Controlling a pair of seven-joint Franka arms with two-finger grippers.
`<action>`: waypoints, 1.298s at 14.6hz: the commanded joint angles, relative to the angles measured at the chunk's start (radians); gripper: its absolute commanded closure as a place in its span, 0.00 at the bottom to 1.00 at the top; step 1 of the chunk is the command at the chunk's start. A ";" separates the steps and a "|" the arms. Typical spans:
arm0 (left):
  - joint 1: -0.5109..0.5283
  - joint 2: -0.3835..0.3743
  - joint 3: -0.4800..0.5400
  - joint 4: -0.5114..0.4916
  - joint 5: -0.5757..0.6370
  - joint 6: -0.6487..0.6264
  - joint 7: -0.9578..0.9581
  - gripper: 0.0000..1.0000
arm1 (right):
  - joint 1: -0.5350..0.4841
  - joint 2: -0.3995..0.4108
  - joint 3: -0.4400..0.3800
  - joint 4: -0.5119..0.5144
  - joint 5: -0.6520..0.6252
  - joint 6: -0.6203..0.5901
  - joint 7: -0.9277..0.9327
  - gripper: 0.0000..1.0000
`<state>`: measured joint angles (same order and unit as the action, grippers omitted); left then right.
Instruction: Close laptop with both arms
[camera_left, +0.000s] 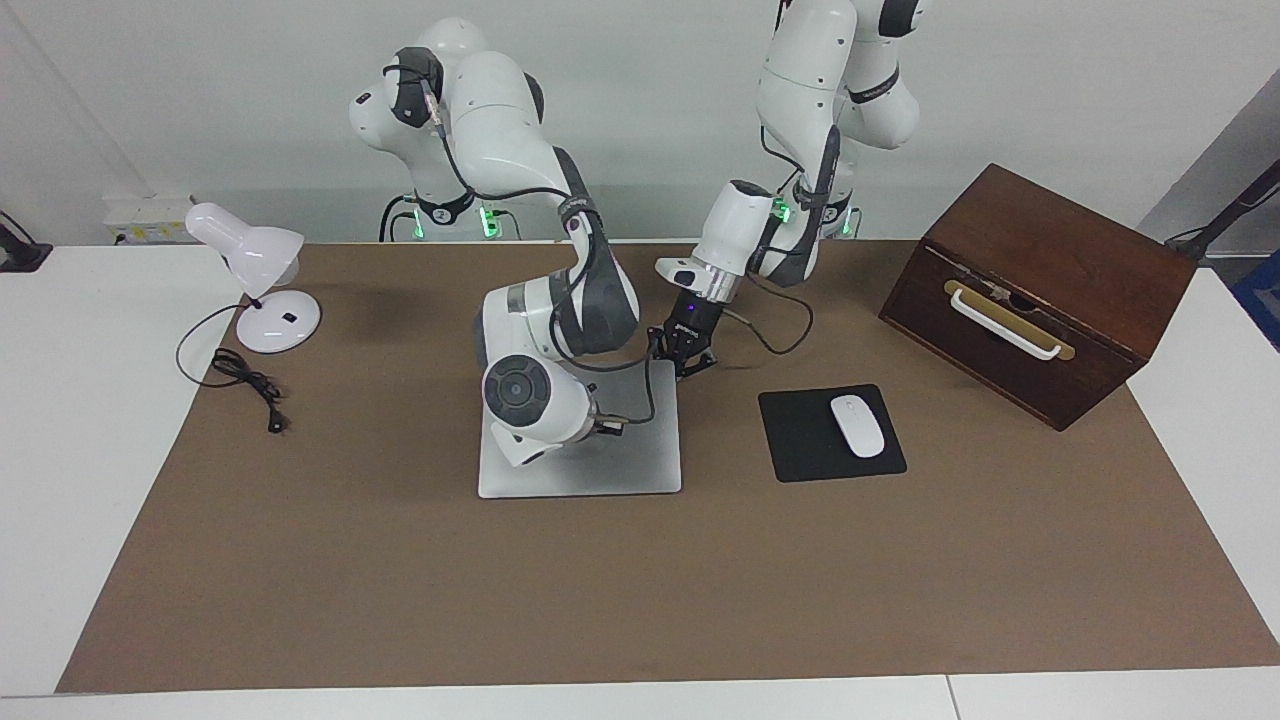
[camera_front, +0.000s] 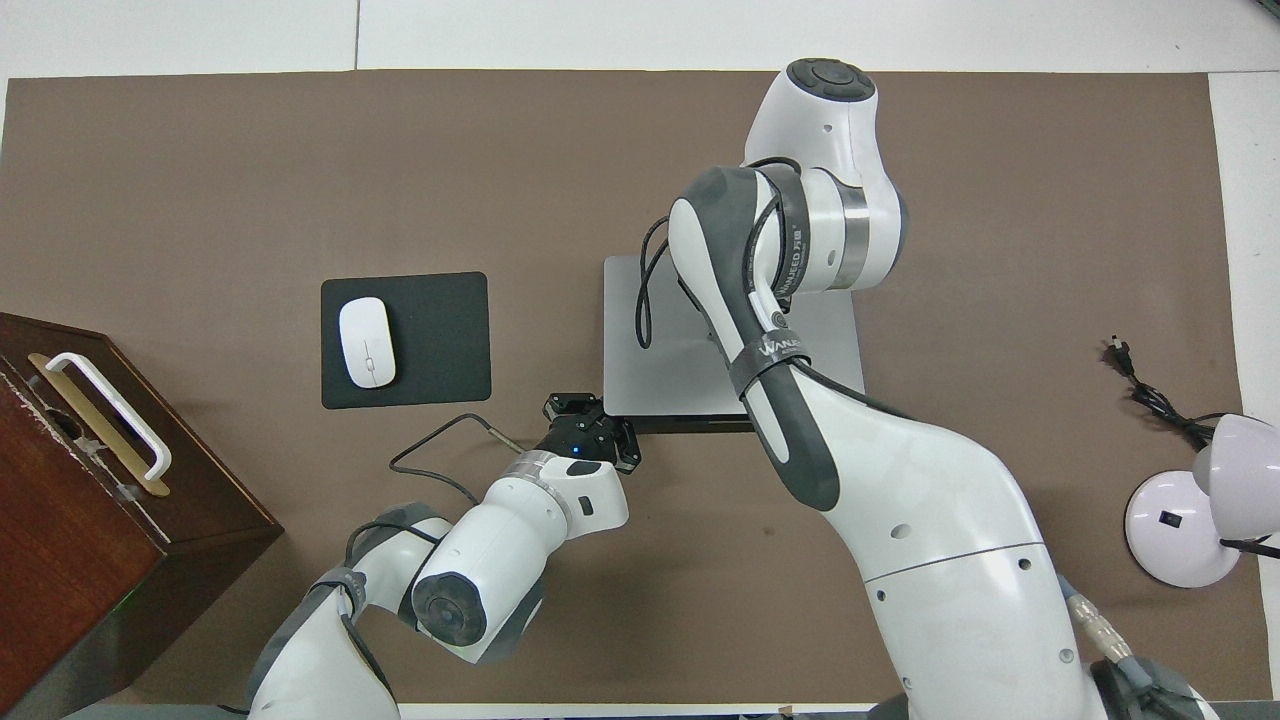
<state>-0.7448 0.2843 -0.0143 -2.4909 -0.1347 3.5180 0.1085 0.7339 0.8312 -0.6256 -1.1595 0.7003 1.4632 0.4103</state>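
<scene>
The silver-grey laptop lies flat on the brown mat with its lid down; it also shows in the overhead view. My right arm reaches over the laptop, its wrist low above the lid. The right gripper sits just over the lid and is hidden under the arm in the overhead view. My left gripper points down at the laptop's corner nearest the robots, toward the left arm's end of the table. It also shows in the overhead view, beside that corner.
A black mouse pad with a white mouse lies beside the laptop toward the left arm's end. A brown wooden box with a white handle stands past it. A white desk lamp and its cord are at the right arm's end.
</scene>
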 joint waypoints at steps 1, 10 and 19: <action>0.005 0.050 0.005 -0.045 0.018 -0.014 0.007 1.00 | -0.002 -0.018 -0.064 0.047 0.051 -0.105 -0.010 1.00; 0.018 0.016 0.005 -0.060 0.018 -0.016 -0.001 1.00 | -0.092 -0.156 -0.135 0.122 0.001 -0.170 -0.036 1.00; 0.022 -0.105 0.004 -0.161 0.018 -0.039 -0.012 1.00 | -0.310 -0.423 0.033 0.175 -0.335 -0.182 -0.298 1.00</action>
<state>-0.7385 0.2254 -0.0114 -2.5749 -0.1347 3.5135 0.1071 0.4828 0.4746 -0.7074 -0.9838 0.4655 1.2934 0.1477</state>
